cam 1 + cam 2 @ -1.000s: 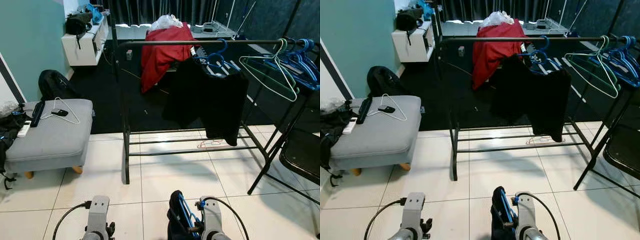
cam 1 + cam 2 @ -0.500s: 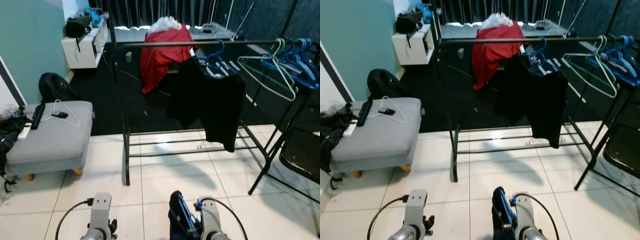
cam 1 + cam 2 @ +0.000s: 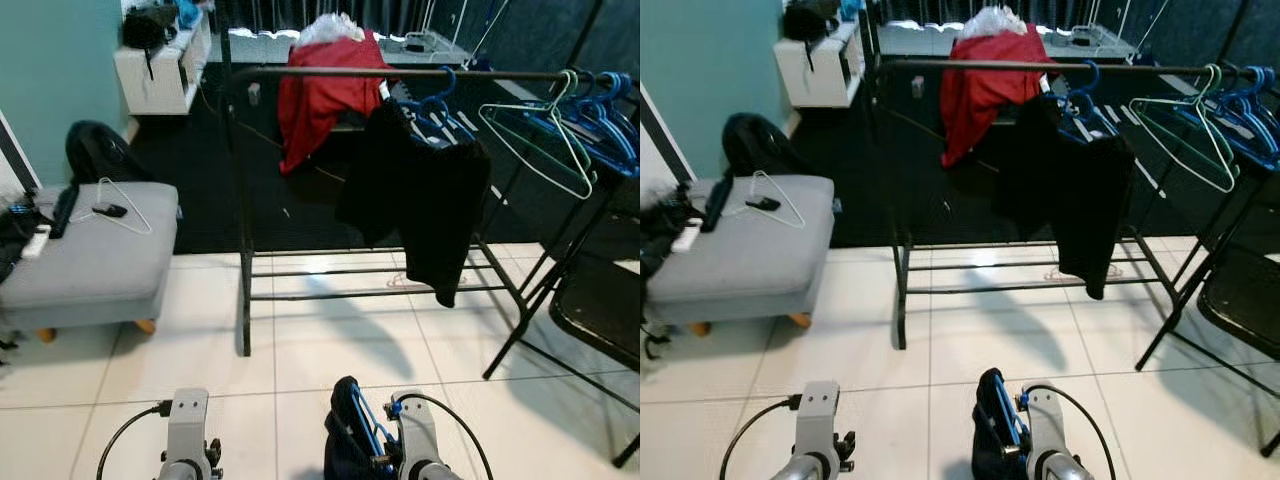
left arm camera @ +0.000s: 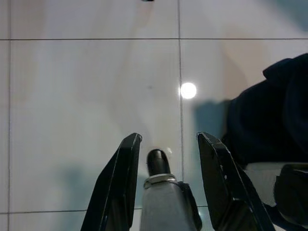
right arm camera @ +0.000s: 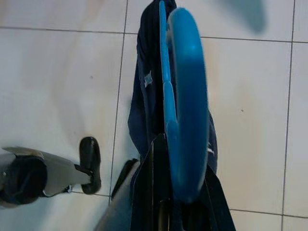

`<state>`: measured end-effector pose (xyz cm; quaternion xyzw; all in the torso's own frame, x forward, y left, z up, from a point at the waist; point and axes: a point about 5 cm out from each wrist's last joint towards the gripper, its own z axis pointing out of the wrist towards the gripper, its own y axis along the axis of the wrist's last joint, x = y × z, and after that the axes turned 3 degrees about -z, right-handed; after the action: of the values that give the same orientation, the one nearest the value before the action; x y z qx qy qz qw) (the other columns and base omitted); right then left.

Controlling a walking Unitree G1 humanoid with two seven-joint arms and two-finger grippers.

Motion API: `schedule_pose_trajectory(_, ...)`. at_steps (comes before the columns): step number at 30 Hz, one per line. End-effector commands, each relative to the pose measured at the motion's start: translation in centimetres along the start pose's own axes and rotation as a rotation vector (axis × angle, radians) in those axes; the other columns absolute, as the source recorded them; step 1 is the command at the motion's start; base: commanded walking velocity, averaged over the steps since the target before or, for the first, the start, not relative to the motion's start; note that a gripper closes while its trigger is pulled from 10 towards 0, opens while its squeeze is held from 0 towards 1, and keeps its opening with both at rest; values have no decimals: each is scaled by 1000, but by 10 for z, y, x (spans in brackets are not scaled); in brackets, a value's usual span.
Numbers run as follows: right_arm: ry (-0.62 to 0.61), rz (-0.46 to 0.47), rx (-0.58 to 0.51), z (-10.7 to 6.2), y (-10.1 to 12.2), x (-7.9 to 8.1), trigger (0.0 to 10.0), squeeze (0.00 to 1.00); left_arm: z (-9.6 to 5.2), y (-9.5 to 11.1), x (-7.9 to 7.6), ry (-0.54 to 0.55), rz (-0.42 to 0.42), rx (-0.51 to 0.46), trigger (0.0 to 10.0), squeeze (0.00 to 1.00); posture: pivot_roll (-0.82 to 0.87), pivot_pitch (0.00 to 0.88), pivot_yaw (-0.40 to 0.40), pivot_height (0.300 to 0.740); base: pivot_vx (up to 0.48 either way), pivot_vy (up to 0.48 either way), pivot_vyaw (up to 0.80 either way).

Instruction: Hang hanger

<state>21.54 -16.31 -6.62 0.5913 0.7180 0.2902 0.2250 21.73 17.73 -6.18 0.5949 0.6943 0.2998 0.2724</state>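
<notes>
I have the right gripper [image 5: 168, 192] low in front of the body, its jaws clamped on the blue hanger [image 5: 185, 110], which carries a dark navy garment [image 5: 147, 106] draped below it over the white floor tiles [image 3: 330, 370]. I judge I'm holding it this low and close so the cloth hangs free and doesn't swing while I walk. The left gripper [image 4: 166, 159] hangs beside it, jaws parted at a middling width and holding nothing; I'm keeping it idle because one arm is enough for the carry, though it could steady the garment later.

Everything else I place by the black clothes rack [image 3: 400, 73], which stands well ahead of me across the tiles. A black garment [image 3: 420, 200] hangs from the middle of its rail, and toward the rail's right end sit a pale green hanger [image 3: 540, 150] and a cluster of blue hangers [image 3: 600, 110]. The stretch of rail left of the black garment is bare, so I judge that the easiest spot for my hook. Left of the rack is a grey ottoman [image 3: 85, 250] with a thin white hanger [image 3: 125, 205] on top. Behind the rack a red cloth [image 3: 320, 95] is draped over something. To the rack's right a black folding chair [image 3: 600, 310] narrows my approach, so I'd steer left of centre.
</notes>
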Motion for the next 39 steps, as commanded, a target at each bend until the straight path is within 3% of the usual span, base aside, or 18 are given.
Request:
schedule_pose_trajectory(1, 12, -13, 2, 0, 1, 1, 10000, 0, -1, 0, 1, 13, -7, -16, 10000, 0, -90, 118, -94, 740, 0, 0, 0)
schedule_pose_trajectory(14, 12, -12, -3, 1, 4, -1, 10000, 0, -2, -2, -9, -5, -11, -30, 10000, 0, -107, 144, -89, 740, 0, 0, 0)
schedule_pose_trajectory(39, 10, 2, -2, 0, 2, -2, 10000, 0, -2, -5, -11, -29, -11, -7, 10000, 0, -109, 157, -84, 740, 0, 0, 0)
